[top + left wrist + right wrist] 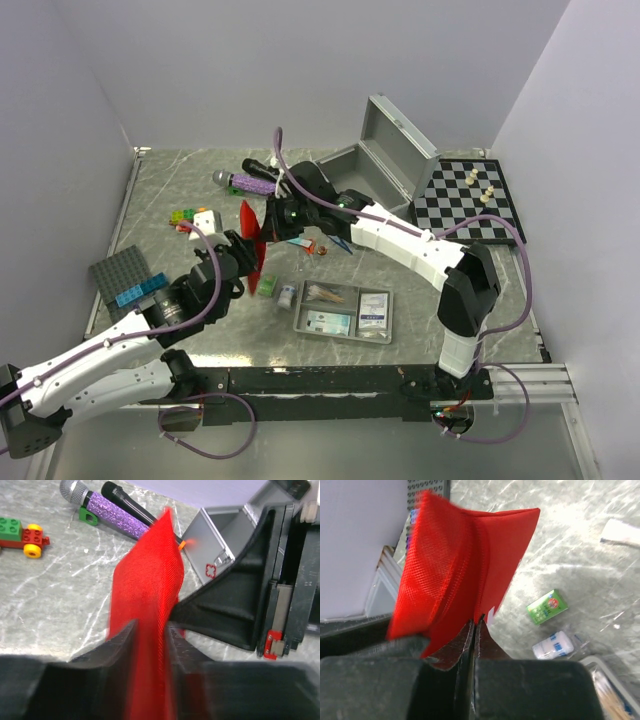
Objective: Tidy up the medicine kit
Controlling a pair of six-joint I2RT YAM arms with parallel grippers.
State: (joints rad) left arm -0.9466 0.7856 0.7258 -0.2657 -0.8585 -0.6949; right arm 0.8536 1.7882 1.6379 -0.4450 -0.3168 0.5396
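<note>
The red pouch stands between fingers of the left hand — beyond, two microphones, toy car, grey case.

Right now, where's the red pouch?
Top view, left of centre: the red pouch is held up in the shut right gripper, the left gripper around its middle, just left of the tray.
</note>
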